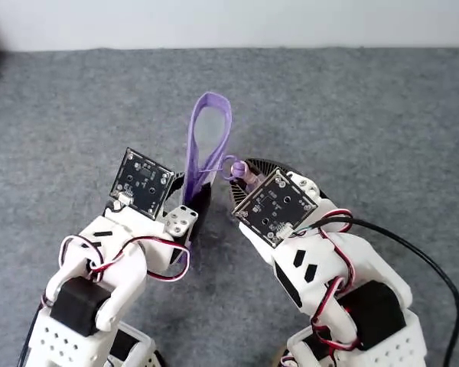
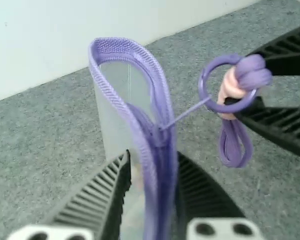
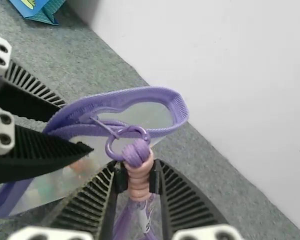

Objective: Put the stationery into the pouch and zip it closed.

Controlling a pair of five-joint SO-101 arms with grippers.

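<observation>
A clear pouch (image 1: 206, 134) with a purple zip band is held up on edge above the grey carpet, its far end gaping open. My left gripper (image 2: 152, 175) is closing on the pouch's zip band (image 2: 150, 130) near the closed end. My right gripper (image 3: 137, 180) is shut on the zip pull's pink and purple charm (image 3: 138, 167), whose purple ring (image 2: 225, 82) links by a thin wire to the slider. In the high view the charm (image 1: 237, 170) sits just right of the pouch. Pale items show faintly inside the pouch (image 3: 65, 180).
Grey carpet (image 1: 352, 115) spreads all around, with a white wall (image 1: 229, 23) along the far side. A blue object (image 3: 37, 7) lies by the wall. Both arm bodies (image 1: 115, 267) crowd the near side.
</observation>
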